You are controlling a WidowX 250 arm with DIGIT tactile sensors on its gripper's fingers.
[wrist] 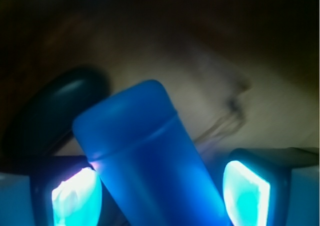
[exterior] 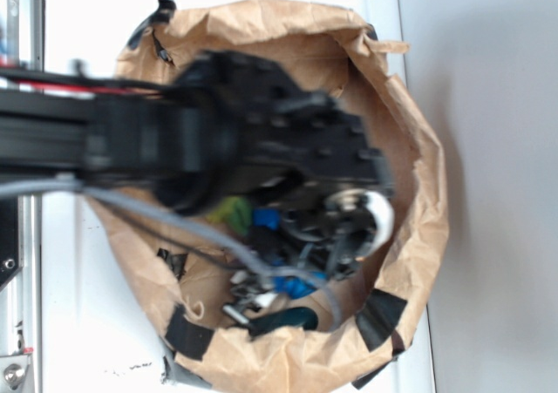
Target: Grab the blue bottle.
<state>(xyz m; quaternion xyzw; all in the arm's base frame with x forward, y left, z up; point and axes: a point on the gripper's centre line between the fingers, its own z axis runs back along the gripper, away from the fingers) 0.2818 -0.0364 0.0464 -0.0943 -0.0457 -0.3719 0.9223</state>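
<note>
My tool (wrist: 160,196) sits open astride the blue bottle (wrist: 145,156), gripping nothing yet; its smooth, stiff, light plastic looks slippery, so I'd clamp the wide body.

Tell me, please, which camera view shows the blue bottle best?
The wrist view: the blue bottle fills the frame between the gripper pads. In the exterior view the arm hides most of it; only blue slivers show inside the paper bag.

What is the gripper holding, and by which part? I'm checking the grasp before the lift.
The blue bottle lies between the gripper's fingers, at its cylindrical body. The left pad touches; right-side contact cannot be told, so the hold is unconfirmed.
</note>
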